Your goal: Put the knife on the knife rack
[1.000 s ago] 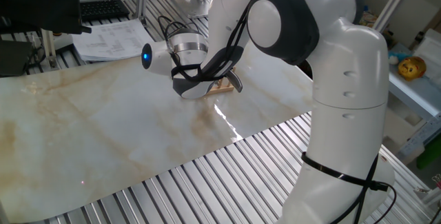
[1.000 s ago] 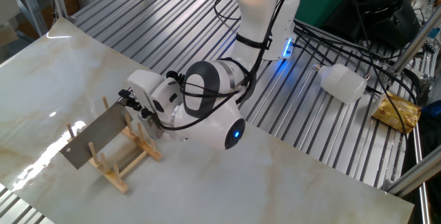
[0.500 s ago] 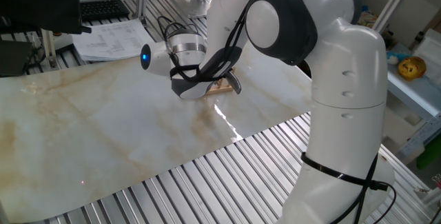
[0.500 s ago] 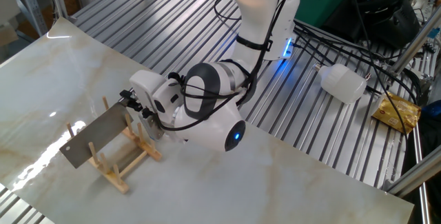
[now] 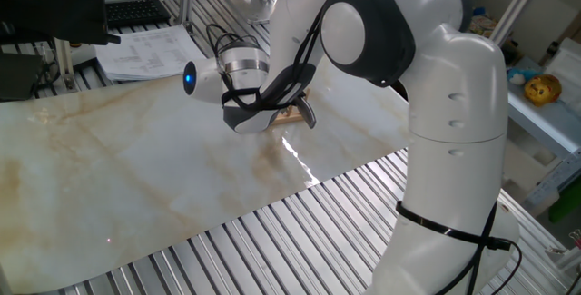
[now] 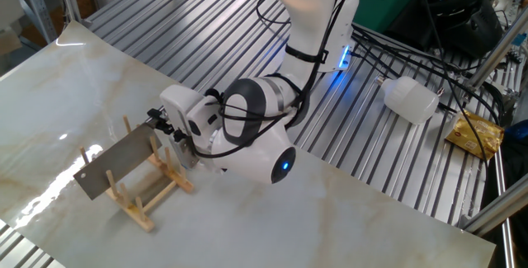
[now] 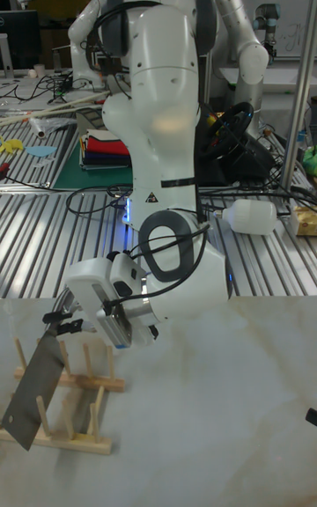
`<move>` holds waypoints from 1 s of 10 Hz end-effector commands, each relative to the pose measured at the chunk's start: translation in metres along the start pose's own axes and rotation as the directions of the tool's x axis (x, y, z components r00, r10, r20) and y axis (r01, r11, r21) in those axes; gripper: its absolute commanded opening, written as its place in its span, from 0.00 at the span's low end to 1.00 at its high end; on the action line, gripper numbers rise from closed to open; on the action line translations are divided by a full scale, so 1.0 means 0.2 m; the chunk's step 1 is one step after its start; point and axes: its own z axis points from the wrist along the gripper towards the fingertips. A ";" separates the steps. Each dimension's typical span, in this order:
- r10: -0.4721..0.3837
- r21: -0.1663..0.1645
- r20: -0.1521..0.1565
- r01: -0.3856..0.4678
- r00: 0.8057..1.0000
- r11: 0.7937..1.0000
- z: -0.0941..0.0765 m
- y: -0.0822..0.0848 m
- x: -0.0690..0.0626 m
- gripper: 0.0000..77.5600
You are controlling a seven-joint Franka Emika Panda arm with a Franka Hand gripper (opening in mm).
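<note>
The knife (image 6: 115,162) stands tilted between the pegs of the light-wood knife rack (image 6: 142,198), its broad grey blade sloping down to the left. My gripper (image 6: 162,125) is at the blade's upper right end, shut over the handle, which its fingers hide. In the tall fixed view the knife blade (image 7: 37,391) leans across the knife rack (image 7: 81,438), and the gripper (image 7: 60,322) sits at its top. In one fixed view my wrist hides the gripper. Only a dark tip of the knife (image 5: 310,112) and a bit of the rack (image 5: 290,114) show behind it.
The rack stands near the edge of a marble-patterned board (image 6: 371,227) that lies on ribbed metal. A white light bulb (image 6: 410,99) and a yellow packet (image 6: 476,134) lie on the ribs behind my arm. Papers (image 5: 145,50) lie beyond the board's far side.
My wrist has shifted slightly along the line of the handle, away from the rack, and the blade has moved a little with it. The knife's tilt looks the same.
</note>
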 end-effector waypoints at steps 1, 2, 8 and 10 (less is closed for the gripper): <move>0.022 0.001 0.002 -0.022 1.000 1.000 0.00 0.01 0.01 0.01; 0.028 0.002 0.002 -0.028 1.000 1.000 0.00 0.01 0.01 0.01; 0.049 0.002 0.004 -0.049 0.999 0.999 0.02 0.03 0.01 0.01; 0.049 0.001 0.004 -0.049 0.999 0.999 0.03 0.03 0.02 0.01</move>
